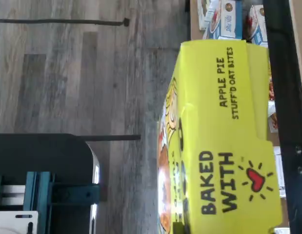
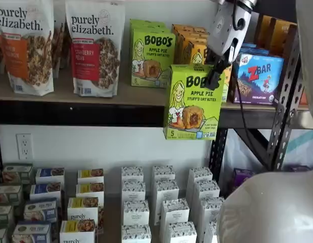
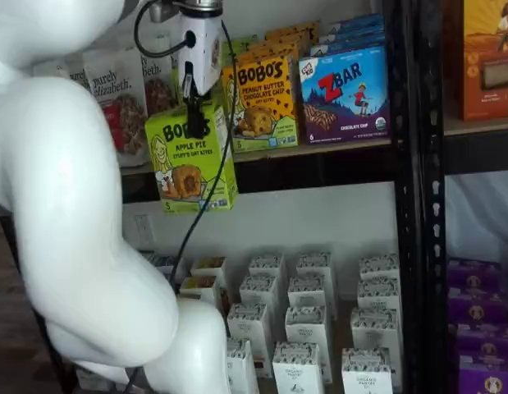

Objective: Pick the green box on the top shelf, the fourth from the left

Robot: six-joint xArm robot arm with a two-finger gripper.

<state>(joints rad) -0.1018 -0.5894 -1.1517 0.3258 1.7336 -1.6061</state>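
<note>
The green box (image 2: pixel 191 104) hangs in the air in front of the top shelf (image 2: pixel 95 114), upright and slightly tilted, its lower part below the shelf's dark front beam. My gripper (image 2: pixel 215 77) is shut on the green box at its top edge, and one black finger shows against its upper right corner. In both shelf views the box reads "BOBO'S APPLE PIE". Seen from the other side, the green box (image 3: pixel 190 160) hangs under my gripper (image 3: pixel 193 123), in front of the top shelf (image 3: pixel 319 160). The wrist view shows the green box's printed face on the right.
Another lime-green Bobo's carton (image 2: pixel 151 53) stands on the shelf, with granola bags (image 2: pixel 93 45) to its left. An orange Bobo's box (image 3: pixel 262 103) and a blue ZBar box (image 3: pixel 345 94) stand to the right. White cartons (image 2: pixel 164 202) fill the lower level. A perforated upright (image 3: pixel 414 197) stands to the right.
</note>
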